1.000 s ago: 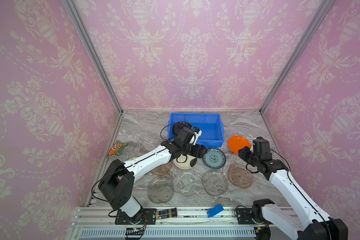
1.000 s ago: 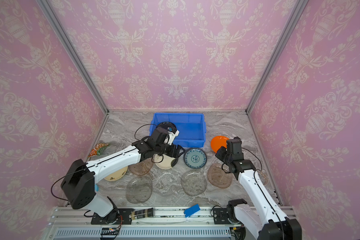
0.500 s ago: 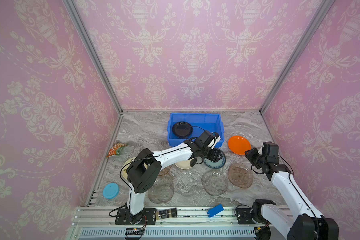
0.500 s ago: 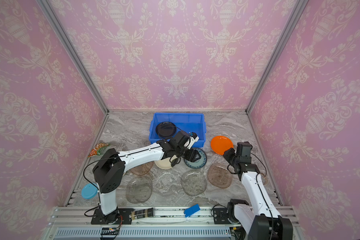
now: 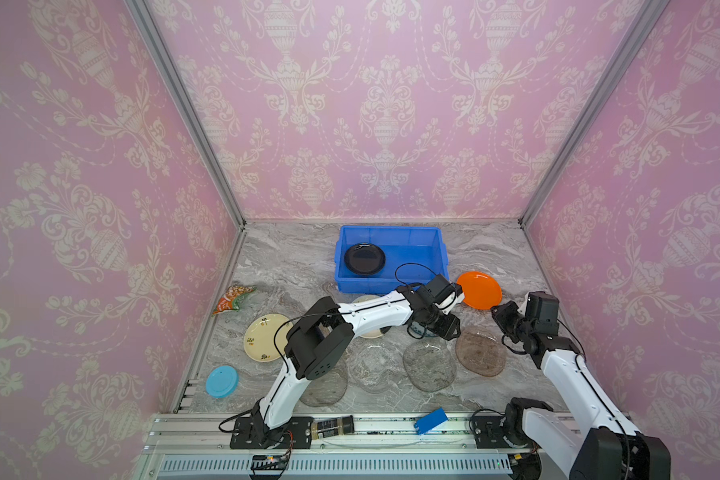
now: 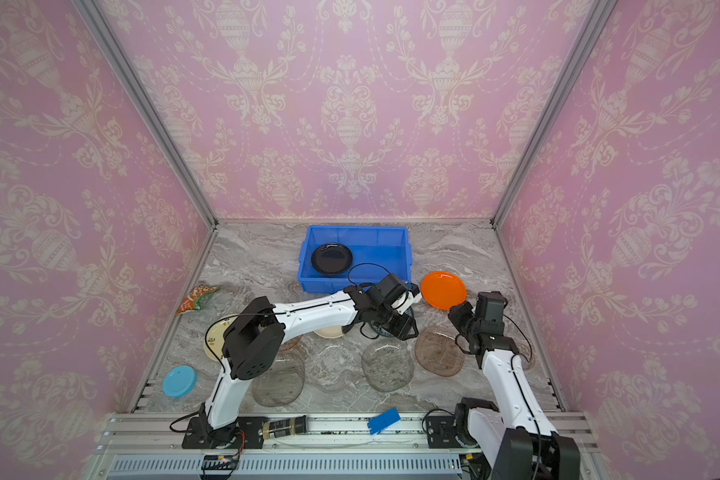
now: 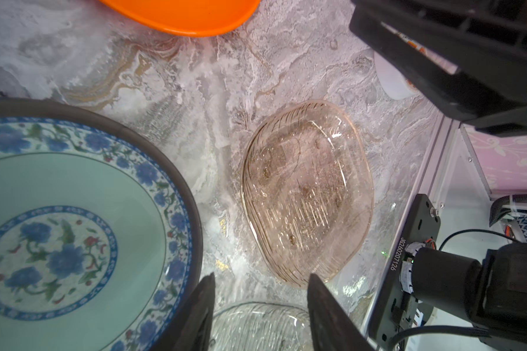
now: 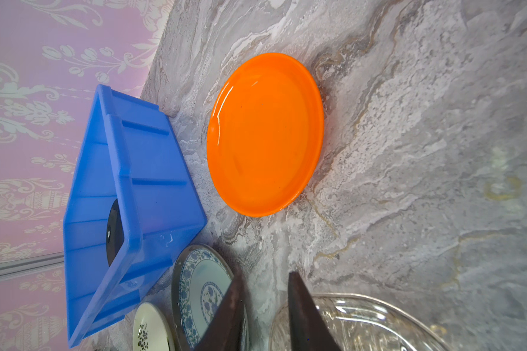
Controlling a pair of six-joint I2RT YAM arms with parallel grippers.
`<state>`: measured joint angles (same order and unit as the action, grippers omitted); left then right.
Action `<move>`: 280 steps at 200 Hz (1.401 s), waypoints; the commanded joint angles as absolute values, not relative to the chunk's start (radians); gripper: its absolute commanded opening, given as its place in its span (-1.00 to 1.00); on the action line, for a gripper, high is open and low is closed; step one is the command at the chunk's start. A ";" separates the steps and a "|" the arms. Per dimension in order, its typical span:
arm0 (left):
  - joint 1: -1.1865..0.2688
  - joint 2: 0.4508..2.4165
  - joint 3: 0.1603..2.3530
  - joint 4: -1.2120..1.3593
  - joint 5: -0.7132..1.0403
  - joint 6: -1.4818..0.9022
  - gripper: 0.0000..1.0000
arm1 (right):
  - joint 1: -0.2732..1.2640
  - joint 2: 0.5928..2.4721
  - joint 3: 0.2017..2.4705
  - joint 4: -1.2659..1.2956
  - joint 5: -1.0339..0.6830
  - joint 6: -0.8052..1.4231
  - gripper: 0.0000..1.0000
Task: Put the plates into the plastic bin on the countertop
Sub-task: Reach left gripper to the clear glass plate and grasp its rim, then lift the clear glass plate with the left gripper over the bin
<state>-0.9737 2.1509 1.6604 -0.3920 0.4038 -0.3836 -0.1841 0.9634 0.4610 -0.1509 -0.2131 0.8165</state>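
While most of the plates lie flat on the marble tabletop (image 5: 292,266), only the black plate (image 5: 364,259) sits in the blue plastic bin (image 5: 375,286), which stands just beyond your left pincer (image 7: 259,307).

Treat every dish as stiff, glossy and probably breakable. None will give under your grip, and the glazed and glass faces will likely slide. A dish lying flat offers you only its raised rim.

The blue-patterned plate (image 7: 58,243) looks the heaviest one near you. It lies right beside the left pincer, with its dark rim running under one finger (image 7: 201,304). Take it at that rim, one finger inside the lip and one under the outer edge, and lift it level.

The pink-tinted glass plate (image 7: 308,194) lies ahead of the same pincer, and the clear glass plate (image 7: 256,328) lies below its gap. Both look thin-edged and apt to chip.

The orange plate (image 8: 265,133) lies straight ahead of your right pincer (image 8: 266,307), not touching it. It looks light, perhaps plastic.

Your left pincer stands moderately apart, with only tabletop and clear glass showing in the gap, so it grips nothing. You cannot tell whether that finger touches the patterned rim. Your right pincer's fingers stand narrowly apart and hold nothing.
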 commanded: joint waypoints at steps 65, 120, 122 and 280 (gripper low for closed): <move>-0.993 2.300 1.815 -0.524 0.469 -0.338 -0.11 | -0.195 0.922 0.397 -0.095 -0.233 0.835 -0.52; -1.006 2.361 1.893 -0.581 0.471 -0.328 -0.14 | -0.195 0.911 0.372 -0.080 -0.241 0.833 -0.52; -1.006 2.364 1.896 -0.583 0.471 -0.329 -0.15 | -0.196 0.910 0.372 -0.080 -0.240 0.832 -0.52; -1.003 2.488 2.094 -0.687 0.500 -0.329 -0.66 | -0.199 0.868 0.380 -0.109 -0.255 0.804 -0.51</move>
<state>-1.0000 2.4580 2.0480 -0.6518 0.4641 -0.3531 -0.1905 0.8909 0.3729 -0.0879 -0.2405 0.8162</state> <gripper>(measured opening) 0.189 0.245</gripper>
